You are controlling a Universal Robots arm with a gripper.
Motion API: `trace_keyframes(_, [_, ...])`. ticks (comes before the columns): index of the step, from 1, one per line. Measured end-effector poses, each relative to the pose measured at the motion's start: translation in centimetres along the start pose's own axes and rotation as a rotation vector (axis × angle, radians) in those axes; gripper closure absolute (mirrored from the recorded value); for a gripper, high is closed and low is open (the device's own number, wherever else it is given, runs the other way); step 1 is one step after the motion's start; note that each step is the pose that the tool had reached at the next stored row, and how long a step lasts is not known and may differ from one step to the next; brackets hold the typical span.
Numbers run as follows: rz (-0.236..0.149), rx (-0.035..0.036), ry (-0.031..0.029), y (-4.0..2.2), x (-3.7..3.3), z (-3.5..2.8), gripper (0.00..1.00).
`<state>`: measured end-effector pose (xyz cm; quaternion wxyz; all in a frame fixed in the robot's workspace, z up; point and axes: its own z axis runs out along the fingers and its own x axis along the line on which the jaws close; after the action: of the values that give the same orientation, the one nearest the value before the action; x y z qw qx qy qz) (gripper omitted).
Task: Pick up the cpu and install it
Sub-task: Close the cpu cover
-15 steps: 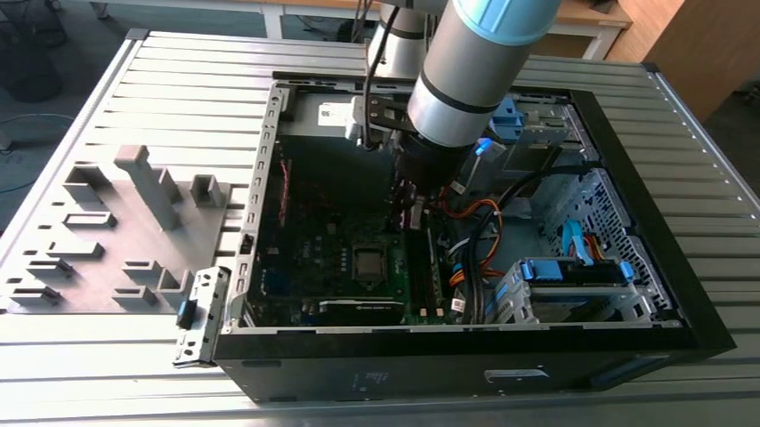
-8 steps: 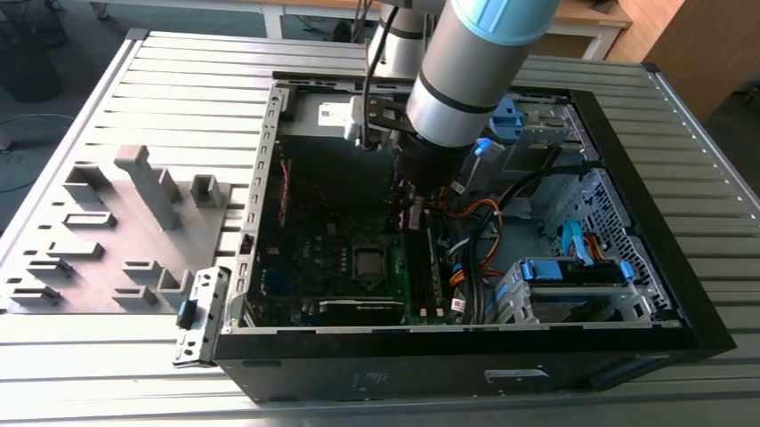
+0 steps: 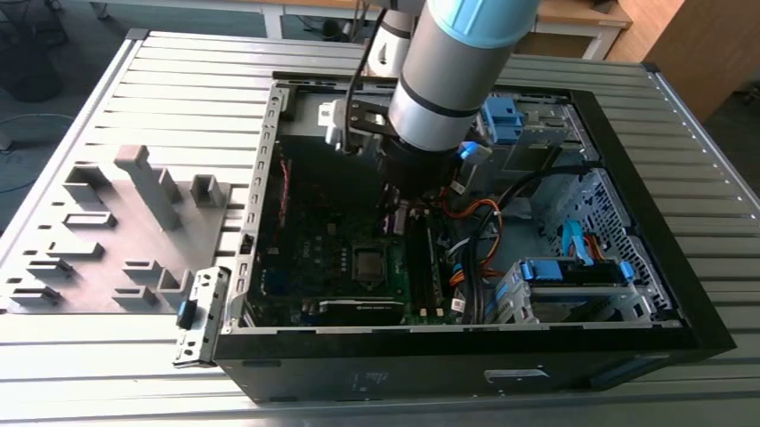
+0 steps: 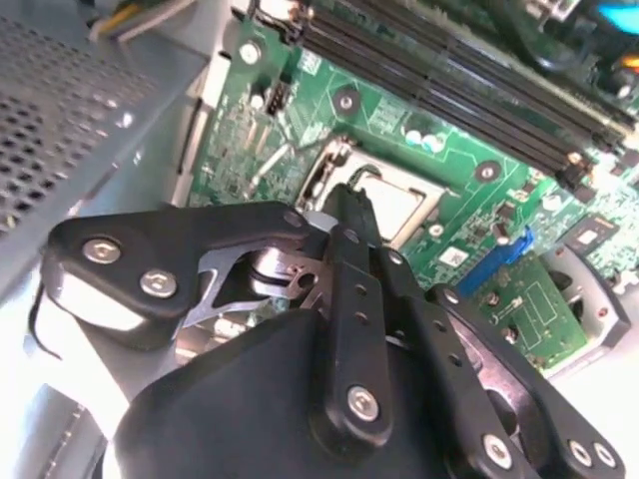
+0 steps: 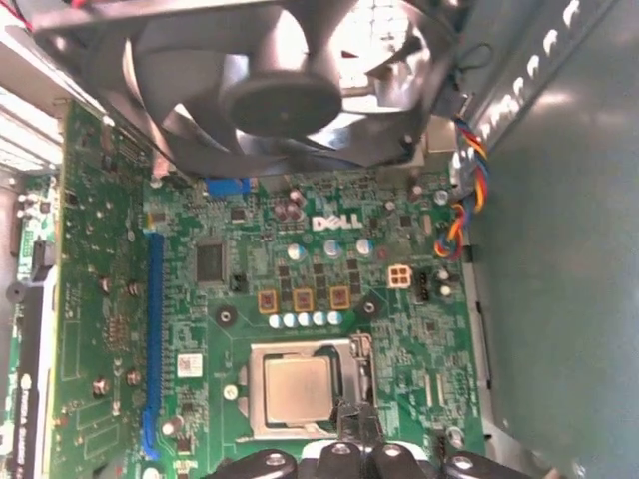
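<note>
The cpu [image 5: 298, 387] lies in its socket [image 5: 254, 391], with the end effector [image 5: 356, 411] right at its edge.
In the first wrist view the cpu lies flat inside the socket's silver frame. The end effector is clenched and holds nothing. In the exterior view the cpu sits at about 6 o'clock from the arm [image 3: 457, 62]. I think slow, soft moves work best: keep the cpu flat and square, as a hard push could hurt the socket.
</note>
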<state>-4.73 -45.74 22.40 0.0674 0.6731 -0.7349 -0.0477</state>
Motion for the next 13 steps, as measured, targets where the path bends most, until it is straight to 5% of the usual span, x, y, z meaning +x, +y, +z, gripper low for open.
trace_keyframes(13, [0.0, 0.0009, 0.0, 0.25, 2.29, 0.14, 0.89])
